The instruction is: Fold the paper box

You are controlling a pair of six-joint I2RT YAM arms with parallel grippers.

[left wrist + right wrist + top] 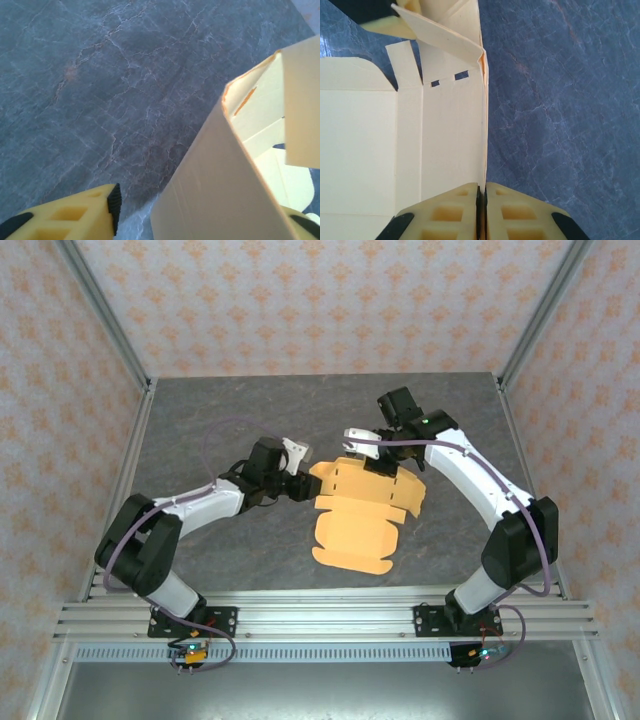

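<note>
Arms: left arm [190, 508] and right arm [478, 480] are clad in white shells with black joints | Cables: purple cables [222, 433] are run along both | Fingers: yellow moulded fingers [452, 212], hollowed in squares, are edged with black pads | Bases: black plates [200, 620] are fitted underneath.

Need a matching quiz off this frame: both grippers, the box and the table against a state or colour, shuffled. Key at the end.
Column 1
1. left gripper
2. right gripper
3. box
4. table

Column 2
A. grey, veined like stone
B. orange-tan, partly folded
C. jaws pinched on a raised box wall
D. jaws apart, a raised flap between them

Pairs: 1-D, 2-C, 3-B, 4-A
</note>
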